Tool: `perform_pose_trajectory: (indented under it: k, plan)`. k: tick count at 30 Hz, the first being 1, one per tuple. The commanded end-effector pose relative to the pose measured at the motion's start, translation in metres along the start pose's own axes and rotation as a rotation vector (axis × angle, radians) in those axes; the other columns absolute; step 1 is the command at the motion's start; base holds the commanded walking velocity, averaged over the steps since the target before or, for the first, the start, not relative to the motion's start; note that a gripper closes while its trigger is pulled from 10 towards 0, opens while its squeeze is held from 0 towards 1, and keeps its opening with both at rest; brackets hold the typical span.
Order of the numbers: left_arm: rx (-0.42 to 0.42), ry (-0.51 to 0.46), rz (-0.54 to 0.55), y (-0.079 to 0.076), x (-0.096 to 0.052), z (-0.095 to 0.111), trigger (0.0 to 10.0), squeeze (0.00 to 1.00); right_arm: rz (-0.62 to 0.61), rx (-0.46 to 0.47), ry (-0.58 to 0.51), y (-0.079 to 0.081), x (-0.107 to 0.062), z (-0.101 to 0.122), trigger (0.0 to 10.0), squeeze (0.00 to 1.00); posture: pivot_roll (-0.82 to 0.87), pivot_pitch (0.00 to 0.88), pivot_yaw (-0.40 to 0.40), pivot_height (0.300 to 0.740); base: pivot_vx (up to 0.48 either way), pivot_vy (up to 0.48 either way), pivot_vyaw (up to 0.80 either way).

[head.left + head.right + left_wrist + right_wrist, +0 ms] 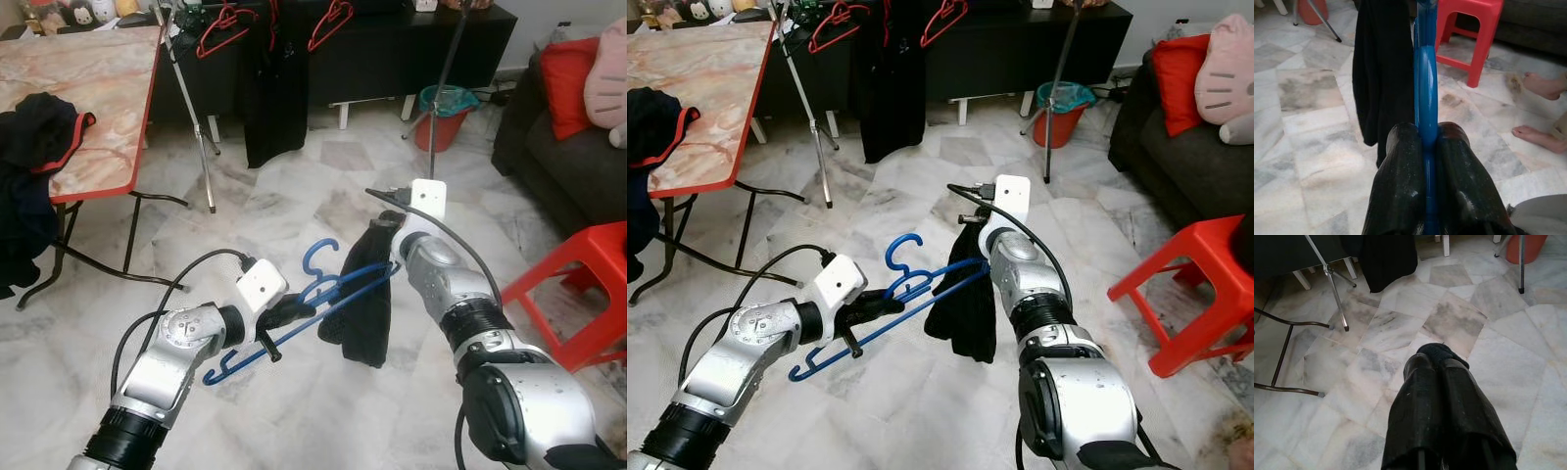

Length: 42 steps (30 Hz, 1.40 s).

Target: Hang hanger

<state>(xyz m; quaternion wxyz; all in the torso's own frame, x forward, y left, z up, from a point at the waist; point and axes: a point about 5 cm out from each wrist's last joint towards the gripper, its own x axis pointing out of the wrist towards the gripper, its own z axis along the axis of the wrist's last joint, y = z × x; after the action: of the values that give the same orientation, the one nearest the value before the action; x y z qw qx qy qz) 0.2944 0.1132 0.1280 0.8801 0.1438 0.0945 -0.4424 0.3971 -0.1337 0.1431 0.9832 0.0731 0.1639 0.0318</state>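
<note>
Gripping: left gripper is clamped on the blue hanger.
Pinching: right gripper is closed on a black cloth draped over the hanger's far end.
Right of grippers: red stool, sofa.
Left: table with dark clothes.
Beyond: rack with red hangers; red bucket, contents unclear.

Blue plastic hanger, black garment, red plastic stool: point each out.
Blue plastic hanger point(319, 257), left eye view, hook.
Black garment point(366, 304), left eye view, hanging middle.
Red plastic stool point(1205, 262), right eye view, seat top.
</note>
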Motion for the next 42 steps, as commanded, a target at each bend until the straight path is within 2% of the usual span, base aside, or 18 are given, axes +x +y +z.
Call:
perform_pose_trajectory:
  k: [1,10,22,33,39,42]
  plan:
    - [0.039,0.007,0.036,0.007,-0.003,0.005,10.0,0.00,0.011,-0.008,-0.035,0.004,0.000,0.011,10.0,0.00,-0.15,0.097,-0.022,0.740,0.000,0.000,0.00]
    - [0.062,0.059,0.144,0.018,-0.003,-0.002,10.0,0.00,0.014,-0.013,-0.035,0.004,0.000,0.011,10.0,0.00,-0.15,0.098,-0.022,0.740,0.000,0.000,0.00]
    - [0.040,0.020,0.097,0.009,0.004,0.001,10.0,0.00,0.041,-0.019,-0.036,0.010,0.000,0.012,10.0,0.00,-0.16,0.100,-0.023,0.740,0.000,0.000,0.00]
    - [0.045,0.031,0.195,0.016,0.010,0.003,10.0,0.00,0.083,-0.022,-0.059,0.025,-0.001,0.020,10.0,0.00,-0.16,0.098,-0.022,0.740,0.000,0.000,0.00]
    - [0.039,0.050,0.202,0.016,0.012,0.001,10.0,0.00,0.092,-0.022,-0.058,0.031,-0.001,0.019,10.0,0.00,-0.16,0.098,-0.023,0.740,0.000,0.000,0.00]
    - [0.039,0.079,0.195,0.014,0.013,-0.004,10.0,0.00,0.109,-0.033,-0.067,0.039,-0.004,0.020,10.0,0.00,-0.16,0.098,-0.023,0.740,0.000,0.000,0.00]
